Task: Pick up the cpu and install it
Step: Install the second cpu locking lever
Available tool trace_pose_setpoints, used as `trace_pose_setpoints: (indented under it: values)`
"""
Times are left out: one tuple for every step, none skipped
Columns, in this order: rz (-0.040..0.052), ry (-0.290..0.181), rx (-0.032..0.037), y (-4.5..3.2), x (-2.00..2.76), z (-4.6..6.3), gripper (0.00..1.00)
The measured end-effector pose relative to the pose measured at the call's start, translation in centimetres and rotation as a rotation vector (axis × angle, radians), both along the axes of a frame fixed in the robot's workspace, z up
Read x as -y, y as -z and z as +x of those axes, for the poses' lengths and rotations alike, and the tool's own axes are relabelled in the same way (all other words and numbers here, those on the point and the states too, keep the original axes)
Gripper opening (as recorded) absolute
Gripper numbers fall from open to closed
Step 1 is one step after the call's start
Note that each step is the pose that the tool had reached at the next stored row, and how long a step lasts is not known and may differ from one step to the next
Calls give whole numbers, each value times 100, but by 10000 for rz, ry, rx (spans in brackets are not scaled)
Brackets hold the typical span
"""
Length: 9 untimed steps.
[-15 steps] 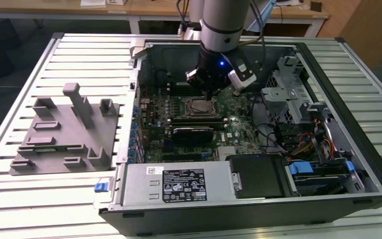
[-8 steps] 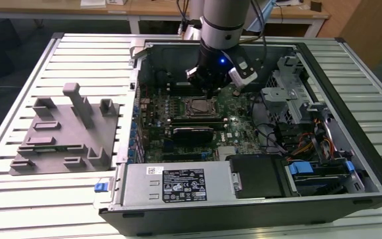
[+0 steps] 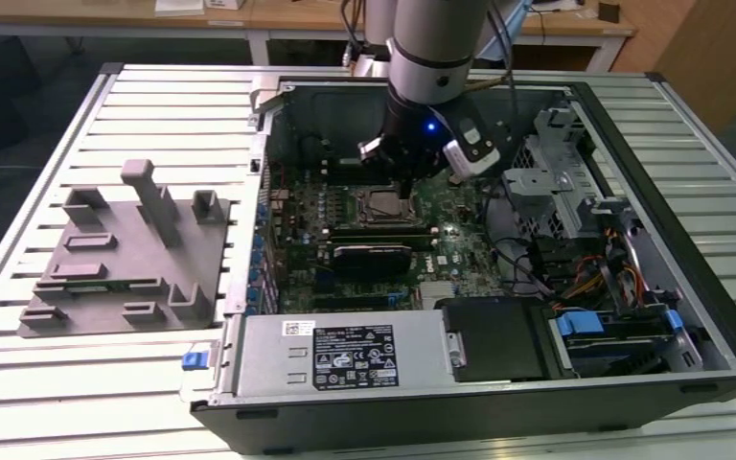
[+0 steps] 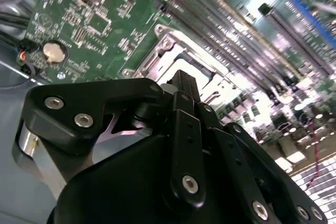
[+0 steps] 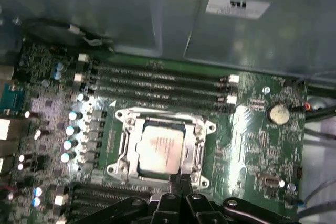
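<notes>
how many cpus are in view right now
1: the cpu sits in the socket frame on the motherboard, right by the gripper in the first wrist view.

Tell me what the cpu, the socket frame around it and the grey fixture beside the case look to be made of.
The cpu: pale silvery top with a dull sheen, probably metal. The socket frame: bright reflective rim with highlights, likely bare or plated metal. The grey fixture: uniform matte grey with moulded posts and no glare, apparently plastic. The gripper sits over the frame's edge.
</notes>
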<state>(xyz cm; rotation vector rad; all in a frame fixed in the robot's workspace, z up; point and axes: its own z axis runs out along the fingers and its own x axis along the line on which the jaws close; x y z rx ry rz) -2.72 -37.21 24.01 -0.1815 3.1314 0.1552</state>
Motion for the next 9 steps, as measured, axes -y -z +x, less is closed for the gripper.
trace_pose_setpoints:
  values:
    - [0, 0, -46, 0, 18, 0, 11]
    - [1, 0, -119, 0, 33, 2, 11]
    - [-1, 1, -174, 0, 42, 3, 11]
    - [0, 0, -207, 0, 48, 3, 11]
    - [0, 0, -227, 0, 53, 3, 11]
    - [0, 0, -233, 0, 57, 4, 11]
    - [0, 1, -240, 0, 60, 3, 11]
    - [1, 1, -241, 0, 64, 3, 11]
    - [1, 1, -244, 0, 67, 3, 11]
